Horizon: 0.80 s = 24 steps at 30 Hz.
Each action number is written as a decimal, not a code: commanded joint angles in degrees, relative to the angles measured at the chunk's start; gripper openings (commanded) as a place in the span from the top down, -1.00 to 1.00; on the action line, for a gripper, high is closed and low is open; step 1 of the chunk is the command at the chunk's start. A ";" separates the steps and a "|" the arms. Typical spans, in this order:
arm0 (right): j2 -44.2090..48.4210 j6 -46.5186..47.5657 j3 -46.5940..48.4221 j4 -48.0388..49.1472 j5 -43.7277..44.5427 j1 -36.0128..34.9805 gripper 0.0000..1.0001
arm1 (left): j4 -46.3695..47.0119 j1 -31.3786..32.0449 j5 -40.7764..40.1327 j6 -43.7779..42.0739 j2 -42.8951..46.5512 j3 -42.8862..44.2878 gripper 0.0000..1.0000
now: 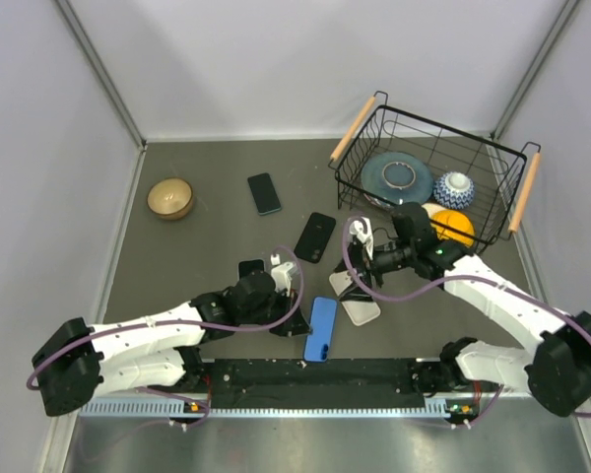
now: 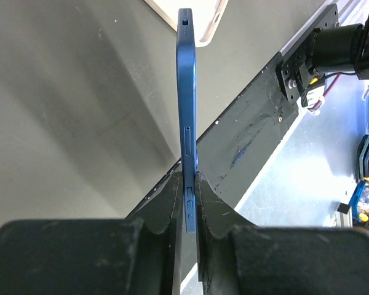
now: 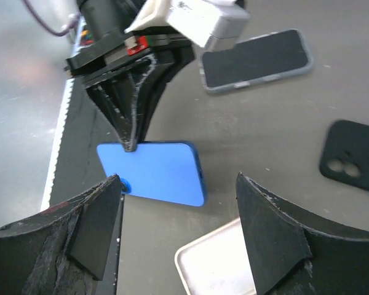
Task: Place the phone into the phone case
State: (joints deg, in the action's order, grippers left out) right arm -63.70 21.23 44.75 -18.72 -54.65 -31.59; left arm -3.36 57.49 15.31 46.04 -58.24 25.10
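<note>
Currently the blue slab, phone or case cannot be told, sits by the near edge of the table, pinched across its thickness by the left gripper. So narrow a hold may let it pivot or slip out. The right gripper gapes empty above the white shell, close to the left fingers; a descent risks collision or a nudged shell.
</note>
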 commanded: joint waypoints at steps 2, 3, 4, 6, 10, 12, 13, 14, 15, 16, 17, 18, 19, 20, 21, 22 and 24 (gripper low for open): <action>-7.65 9.52 1.39 2.55 -14.07 0.22 -0.50 | 6.25 0.25 1.91 -1.31 -0.12 2.58 1.00; -9.67 10.57 1.48 1.94 -14.34 0.13 -0.50 | 6.78 0.25 2.00 -1.22 -0.21 2.58 1.00; -10.47 11.80 1.65 1.93 -14.17 0.13 -0.50 | 6.96 0.25 2.09 -1.13 -0.47 2.58 1.00; -12.31 12.60 2.09 1.93 -14.43 0.22 -0.50 | 7.48 0.25 2.18 -0.95 -0.82 2.49 1.00; -20.47 14.87 6.21 -2.17 -15.65 0.13 -0.50 | 8.63 0.25 3.32 -0.87 -2.31 2.67 1.00; -22.68 16.29 7.28 -4.12 -16.18 0.04 -0.49 | 9.15 0.25 3.59 -0.78 -2.49 2.67 1.00; -24.00 17.34 7.45 -4.65 -16.80 -0.22 -0.49 | 9.42 0.25 3.59 -0.52 -2.41 2.32 1.00; -24.36 17.96 7.45 -4.75 -16.80 -0.48 -0.49 | 10.20 0.25 3.59 -0.43 -2.32 2.06 1.00; -24.63 18.23 7.28 -4.75 -16.63 -0.75 -0.49 | 10.47 0.25 3.59 -0.51 -2.32 1.79 1.00; -25.24 18.75 7.19 -4.75 -16.37 -1.45 -0.49 | 10.47 0.25 3.59 -0.51 -2.32 1.70 1.00; -25.59 18.84 7.10 -4.75 -16.01 -1.80 -0.49 | 10.82 0.25 3.59 -0.51 -2.41 1.70 1.00; -25.94 18.76 7.19 -4.75 -15.23 -1.98 -0.49 | 11.00 0.25 3.76 -0.60 -2.67 1.62 1.00; -26.56 18.84 7.37 -4.92 -15.13 -2.42 -0.49 | 11.26 0.25 3.85 -0.52 -2.84 1.62 1.00; -27.17 18.93 7.54 -5.27 -15.13 -2.42 -0.48 | 11.53 0.16 4.02 -0.51 -2.93 1.62 1.00; -27.35 18.93 7.63 -5.19 -15.31 -2.59 -0.47 | 11.70 0.25 4.11 -0.60 -3.20 1.62 1.00; -27.53 18.93 7.72 -5.19 -15.31 -2.94 -0.47 | 11.79 0.25 4.11 -0.60 -3.37 1.62 1.00; -27.88 18.84 7.81 -5.27 -14.43 -3.47 -0.43 | 12.23 0.25 4.20 -0.60 -3.72 1.62 1.00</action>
State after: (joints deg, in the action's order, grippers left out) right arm -90.70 37.45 49.95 -23.97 -67.40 -33.69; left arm 2.35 57.49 17.91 45.69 -61.69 25.10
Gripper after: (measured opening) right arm 0.732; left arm 0.130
